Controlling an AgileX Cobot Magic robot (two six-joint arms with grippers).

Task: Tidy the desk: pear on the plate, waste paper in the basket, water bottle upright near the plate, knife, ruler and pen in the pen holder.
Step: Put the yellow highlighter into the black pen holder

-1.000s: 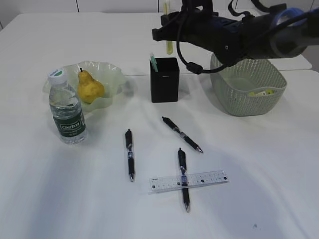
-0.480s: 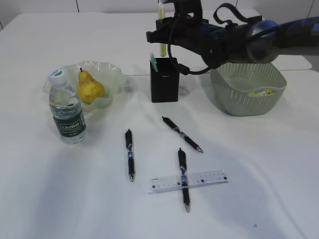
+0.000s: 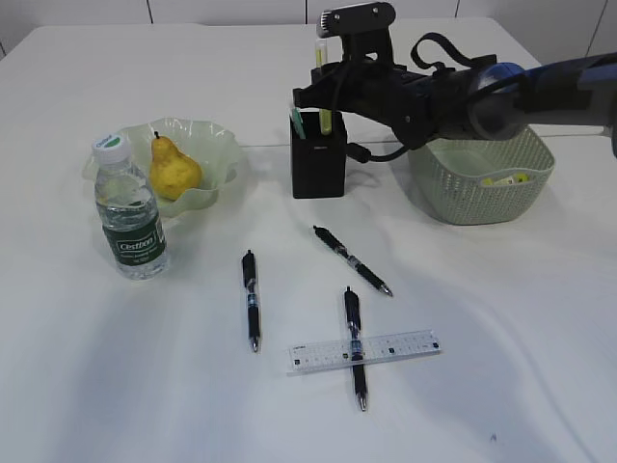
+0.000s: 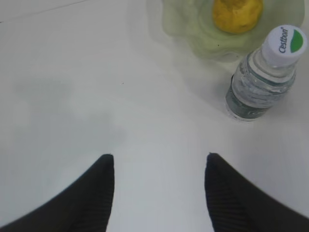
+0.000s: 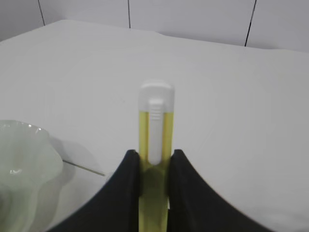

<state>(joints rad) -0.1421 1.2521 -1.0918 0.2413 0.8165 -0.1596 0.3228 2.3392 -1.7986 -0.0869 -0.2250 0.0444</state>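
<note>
Change: we have brought the right gripper [image 3: 326, 108] down from above; the knife [image 5: 154, 145] now dips into the pen holder [image 3: 319, 154], upper centre.
Meaning: knife nearly stowed; we judge release comes next.
Grip: right clamps knife; left gripper [image 4: 159, 166] gapes empty.
Materials: matte black square holder; yellow translucent knife, white ribbed slider.

The knife [image 5: 154, 159] has its lower end cut off by the frame's bottom edge. The waste paper [image 3: 506, 178] shows only partly behind the basket [image 3: 482, 188] wall.
</note>
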